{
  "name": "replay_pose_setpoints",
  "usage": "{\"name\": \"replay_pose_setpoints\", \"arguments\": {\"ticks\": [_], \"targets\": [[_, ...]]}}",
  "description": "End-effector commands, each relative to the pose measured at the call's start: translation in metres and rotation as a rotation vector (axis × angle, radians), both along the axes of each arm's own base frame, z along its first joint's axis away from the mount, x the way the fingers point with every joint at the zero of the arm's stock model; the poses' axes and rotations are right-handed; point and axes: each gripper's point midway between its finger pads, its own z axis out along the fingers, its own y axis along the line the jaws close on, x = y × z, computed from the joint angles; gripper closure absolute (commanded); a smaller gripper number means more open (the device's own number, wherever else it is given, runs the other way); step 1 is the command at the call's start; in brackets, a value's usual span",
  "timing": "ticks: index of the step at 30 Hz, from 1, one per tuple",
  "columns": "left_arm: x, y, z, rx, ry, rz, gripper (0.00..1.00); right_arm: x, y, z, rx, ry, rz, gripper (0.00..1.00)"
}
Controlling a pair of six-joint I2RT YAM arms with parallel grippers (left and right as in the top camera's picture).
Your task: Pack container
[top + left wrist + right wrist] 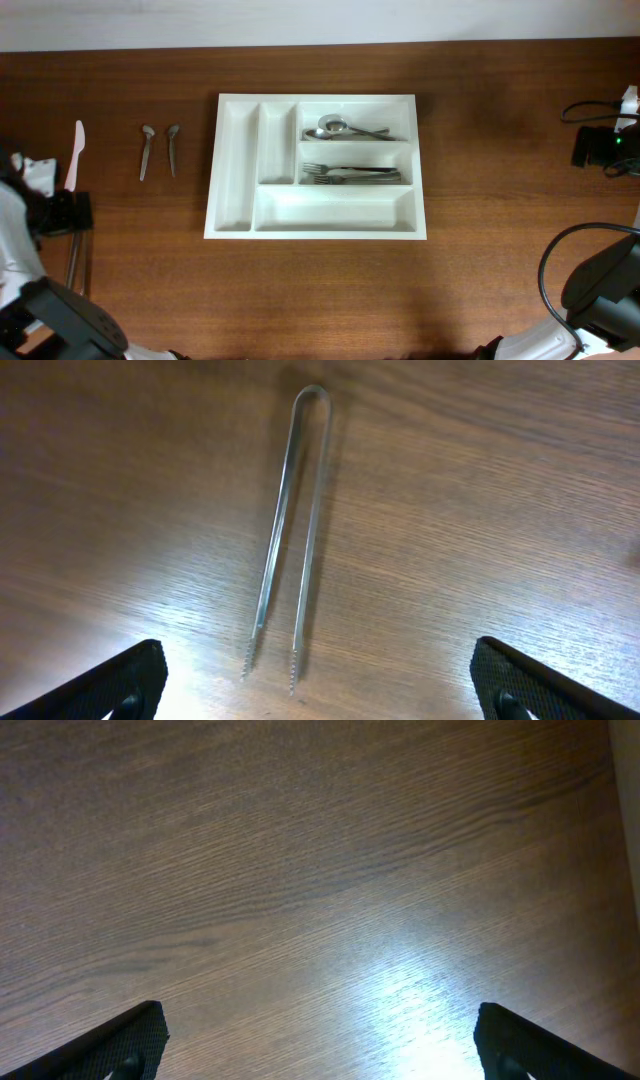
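Note:
The container [235,165], a white tray with five compartments, lies at the table's middle. Its upper right compartment holds spoons [345,128], and the one below holds forks [350,174]. Left of it lie two loose spoons [147,150] [173,148] and a white knife [75,155]. Metal tongs [290,530] lie on the wood just ahead of my left gripper [320,682], which is open above their toothed tips and touches nothing. My right gripper [320,1040] is open over bare wood at the right edge.
The black device with cables [595,146] at the right edge is my right gripper. My left arm [30,230] covers the near left corner and my right arm [600,290] the near right corner. The tray's two narrow compartments and its long bottom one are bare.

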Motion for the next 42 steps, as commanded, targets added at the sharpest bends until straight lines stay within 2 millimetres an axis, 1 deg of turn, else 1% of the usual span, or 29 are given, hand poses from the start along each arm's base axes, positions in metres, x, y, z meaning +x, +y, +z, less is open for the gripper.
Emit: {"name": "replay_pose_setpoints", "arguments": {"ticks": [1,3,4,7,10,12,16,19,23,27,35,37,38,39,40,42], "targets": [[0.005,-0.002,-0.009,-0.112,-0.063,0.005,0.01,-0.001,0.0,0.0,-0.003,0.002,-0.006,0.02],[-0.001,-0.005,-0.01,-0.131,-0.043,0.011,0.01,-0.001,0.0,0.0,-0.003,0.002,-0.006,0.02],[-0.001,-0.004,-0.01,-0.129,-0.043,0.003,0.01,-0.001,0.0,0.0,-0.003,0.002,-0.006,0.01],[0.006,0.001,-0.01,-0.102,-0.061,-0.044,0.01,-0.001,0.0,0.0,-0.003,0.002,-0.006,0.01],[0.015,0.01,-0.014,-0.07,-0.076,-0.092,0.01,-0.001,0.0,0.0,-0.003,0.001,-0.006,0.01],[0.017,0.011,-0.022,-0.072,-0.066,-0.127,0.01,-0.001,0.0,0.0,-0.003,0.002,-0.005,0.01],[0.016,0.012,-0.049,-0.11,-0.001,-0.201,0.01,-0.001,0.0,0.0,-0.003,0.002,-0.006,0.01],[0.015,0.01,-0.069,-0.151,0.039,-0.213,0.01,-0.001,0.0,0.0,-0.003,0.002,-0.006,0.01],[0.009,0.011,-0.087,-0.169,0.094,-0.208,0.01,0.0,0.0,0.0,-0.003,0.001,-0.005,0.01],[-0.003,0.018,-0.093,-0.14,0.17,-0.2,0.01,-0.001,0.0,0.0,-0.003,0.002,-0.005,0.01],[-0.006,0.021,-0.093,-0.135,0.175,-0.192,0.01,-0.001,0.0,0.0,-0.003,0.002,-0.005,0.01],[-0.011,0.024,-0.094,-0.126,0.193,-0.184,0.01,0.0,0.0,0.0,-0.003,0.001,-0.006,0.01],[-0.011,0.031,-0.095,-0.111,0.185,-0.172,0.01,-0.001,0.0,0.0,-0.003,0.002,-0.005,0.01],[-0.007,0.031,-0.098,-0.119,0.168,-0.168,0.01,0.0,0.0,0.0,-0.003,0.001,-0.006,0.01],[-0.002,0.027,-0.101,-0.136,0.15,-0.173,0.01,-0.001,0.0,0.0,-0.003,0.002,-0.005,0.01],[0.0,0.022,-0.104,-0.135,0.17,-0.185,0.01,0.0,0.0,0.0,-0.003,0.001,-0.006,0.01]]}}
